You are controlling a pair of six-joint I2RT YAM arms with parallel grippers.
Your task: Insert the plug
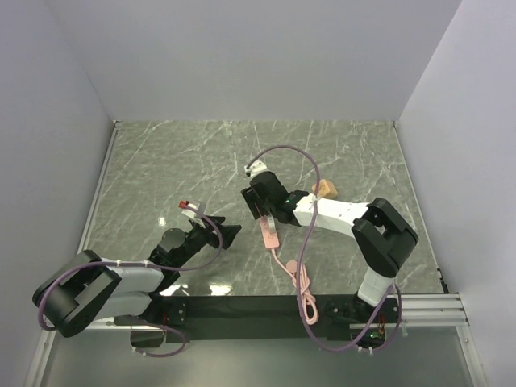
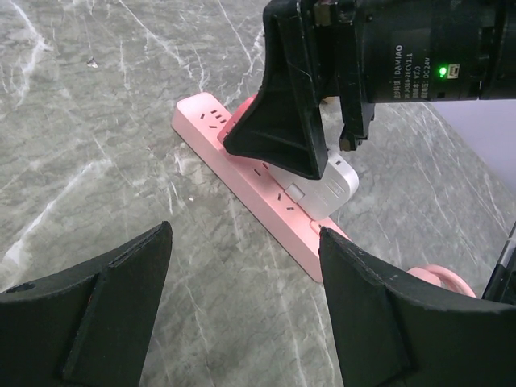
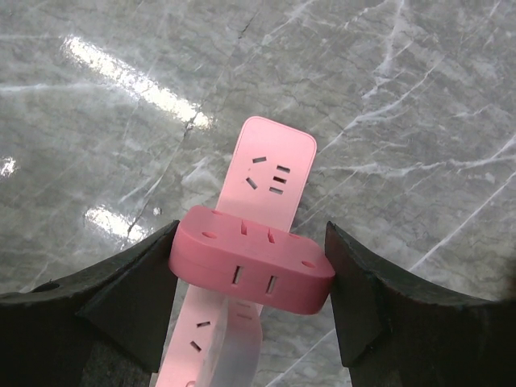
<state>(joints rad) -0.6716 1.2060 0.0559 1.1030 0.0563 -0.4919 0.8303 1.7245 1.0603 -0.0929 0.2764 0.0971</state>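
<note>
Betw. R fingers [image 3: 129,298]: plug [image 3: 251,258], clamped.

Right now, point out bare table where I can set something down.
Bare: rear of the table, along the back wall, widest at left. Crowded: centre front, where the left gripper, the right gripper holding the plug, the strip and its cord bunch; a cube sits right of them.

Above power strip [image 2: 250,189], right gripper [image 3: 251,235] with plug [image 3: 250,270] blocks the middle, end socket [image 3: 272,173] clear, cord [image 1: 305,292] possibly crowding near side.
</note>
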